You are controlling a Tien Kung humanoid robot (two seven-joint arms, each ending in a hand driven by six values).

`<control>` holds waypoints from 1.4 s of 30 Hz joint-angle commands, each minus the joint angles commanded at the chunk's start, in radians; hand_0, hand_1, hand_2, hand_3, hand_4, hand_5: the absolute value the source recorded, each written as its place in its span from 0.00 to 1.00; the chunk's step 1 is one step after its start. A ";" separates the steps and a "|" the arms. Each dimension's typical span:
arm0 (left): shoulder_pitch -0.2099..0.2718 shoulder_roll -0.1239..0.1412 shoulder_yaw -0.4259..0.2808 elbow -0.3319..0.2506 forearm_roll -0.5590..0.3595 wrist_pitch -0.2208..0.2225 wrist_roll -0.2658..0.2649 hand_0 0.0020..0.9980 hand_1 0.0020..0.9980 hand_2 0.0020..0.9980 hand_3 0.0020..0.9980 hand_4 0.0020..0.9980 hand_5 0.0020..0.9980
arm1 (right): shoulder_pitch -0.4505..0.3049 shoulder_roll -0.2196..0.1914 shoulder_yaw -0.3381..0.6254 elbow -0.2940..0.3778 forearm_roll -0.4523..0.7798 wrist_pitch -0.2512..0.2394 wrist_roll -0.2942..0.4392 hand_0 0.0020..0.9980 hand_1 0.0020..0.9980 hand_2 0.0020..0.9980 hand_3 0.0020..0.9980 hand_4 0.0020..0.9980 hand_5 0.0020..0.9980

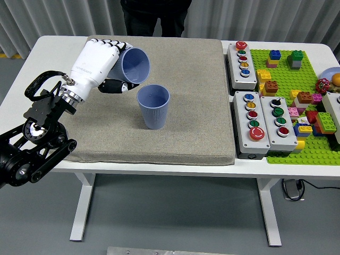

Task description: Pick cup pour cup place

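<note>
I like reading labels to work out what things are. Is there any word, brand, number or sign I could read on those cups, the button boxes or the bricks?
None can be read in this view.
Held cup in the left hand: plain blue, no print.
Standing cup: plain blue, ribbed, no print.
Button boxes: coloured buttons only; any markings are too small to tell.
Bricks on the green baseplate: no lettering visible.
</note>
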 joint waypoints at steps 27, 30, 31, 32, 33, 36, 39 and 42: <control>-0.082 0.061 0.130 -0.013 0.045 0.019 0.031 0.39 0.49 0.55 0.56 0.81 0.21 | -0.008 0.002 -0.005 0.001 0.008 -0.009 0.001 0.67 0.61 0.55 0.53 0.00 0.12; -0.085 0.064 0.135 -0.014 0.045 0.029 0.036 0.39 0.49 0.55 0.56 0.80 0.21 | -0.009 0.002 -0.008 0.001 0.011 -0.010 0.000 0.67 0.61 0.55 0.53 0.00 0.11; -0.086 0.064 0.138 -0.014 0.045 0.032 0.038 0.39 0.49 0.55 0.56 0.80 0.21 | -0.009 0.003 -0.009 0.001 0.011 -0.011 0.000 0.67 0.61 0.55 0.53 0.00 0.11; -0.086 0.064 0.139 -0.014 0.045 0.034 0.040 0.39 0.49 0.55 0.56 0.80 0.21 | -0.010 0.003 -0.009 0.001 0.011 -0.011 -0.001 0.67 0.61 0.55 0.53 0.00 0.11; -0.086 0.065 0.140 -0.015 0.045 0.035 0.040 0.39 0.49 0.55 0.56 0.80 0.21 | -0.010 0.003 -0.010 0.001 0.011 -0.012 -0.001 0.67 0.61 0.55 0.53 0.00 0.11; -0.086 0.066 0.142 -0.017 0.045 0.035 0.042 0.39 0.49 0.55 0.56 0.80 0.20 | -0.011 0.003 -0.011 0.001 0.011 -0.013 -0.001 0.67 0.61 0.55 0.53 0.00 0.11; -0.087 0.069 0.145 -0.022 0.045 0.038 0.044 0.39 0.49 0.55 0.56 0.80 0.20 | -0.012 0.004 -0.012 0.001 0.012 -0.014 -0.001 0.67 0.61 0.55 0.53 0.00 0.11; -0.090 0.072 0.151 -0.023 0.045 0.044 0.049 0.39 0.49 0.55 0.56 0.80 0.21 | -0.012 0.004 -0.012 0.001 0.011 -0.015 0.000 0.67 0.61 0.55 0.53 0.00 0.11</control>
